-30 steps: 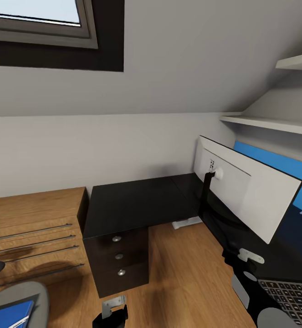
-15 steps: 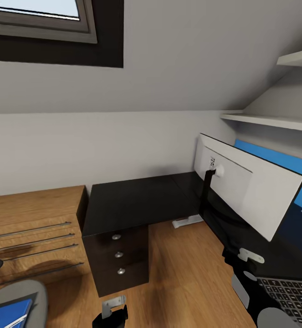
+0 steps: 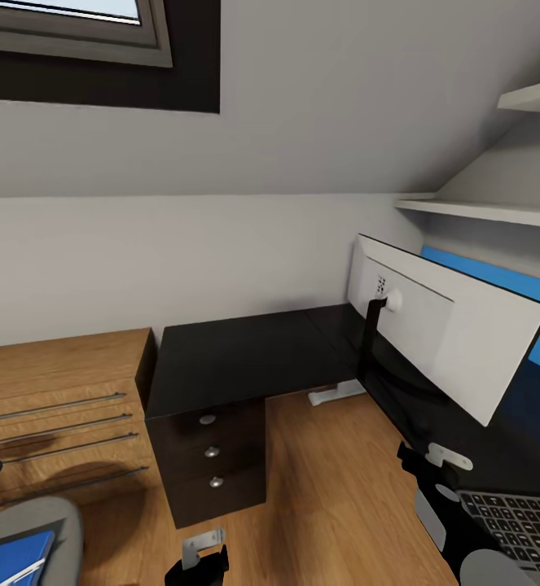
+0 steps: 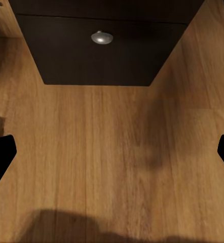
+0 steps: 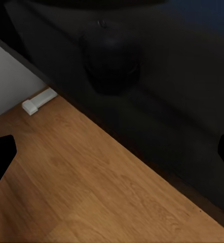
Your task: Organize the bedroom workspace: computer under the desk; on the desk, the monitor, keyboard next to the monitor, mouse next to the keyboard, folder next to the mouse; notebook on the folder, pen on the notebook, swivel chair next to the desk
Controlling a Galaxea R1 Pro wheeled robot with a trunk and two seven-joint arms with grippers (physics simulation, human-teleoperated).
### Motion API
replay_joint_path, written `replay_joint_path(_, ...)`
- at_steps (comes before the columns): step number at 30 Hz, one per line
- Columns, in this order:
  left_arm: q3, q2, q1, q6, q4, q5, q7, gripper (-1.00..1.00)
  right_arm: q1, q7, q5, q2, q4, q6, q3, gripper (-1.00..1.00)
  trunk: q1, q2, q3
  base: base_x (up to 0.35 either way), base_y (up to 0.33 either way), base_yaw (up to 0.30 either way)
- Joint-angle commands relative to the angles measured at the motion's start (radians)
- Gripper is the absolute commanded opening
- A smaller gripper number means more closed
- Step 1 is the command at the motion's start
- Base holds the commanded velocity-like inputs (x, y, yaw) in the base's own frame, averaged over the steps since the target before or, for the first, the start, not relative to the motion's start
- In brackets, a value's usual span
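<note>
Both sets of fingers stand apart and empty: the left fingers (image 4: pixel 0 152) over bare wood floor (image 4: pixel 107 162) before the drawer unit (image 3: pixel 212 464), the right fingers (image 5: pixel 0 154) at the counter (image 3: pixel 245 358) edge. Just beside the right ones lies the keyboard (image 3: pixel 518 525), the monitor (image 3: pixel 445 330) standing beyond; the folder (image 3: pixel 13 557) rests on the swivel chair (image 3: pixel 58 521) beside the left.

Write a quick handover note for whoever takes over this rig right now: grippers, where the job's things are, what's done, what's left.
Grippers: left gripper and right gripper are both open and empty, over the wood floor.
Things: the monitor stands on the desk, white back toward the head camera. The keyboard lies on the desk near it. The folder is on the swivel chair, with a pale strip at its edge, possibly the pen.
Done: monitor and keyboard are on the desk.
Left: move the folder onto the desk, stack notebook and pen on it, place the mouse, check the computer, bring the chair beside the desk.
</note>
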Motion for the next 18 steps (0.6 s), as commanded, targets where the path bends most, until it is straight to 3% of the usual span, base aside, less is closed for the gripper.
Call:
replay_joint_path(1, -0.007, 0.001, -0.001, -0.007, 0.000, 0.011, 0.007, 1.00, -0.001, -0.001, -0.010, 0.000, 0.001, -0.005, 0.002, 1.00, 0.004, -0.008, -0.004, 0.000, 0.000, 0.000)
replay_joint_path(18, -0.007, 0.001, -0.001, -0.007, 0.000, 0.011, 0.007, 1.00, -0.001, -0.003, -0.009, 0.002, -0.002, -0.009, 0.002, 1.00, 0.004, -0.008, -0.004, 0.000, 0.000, 0.000)
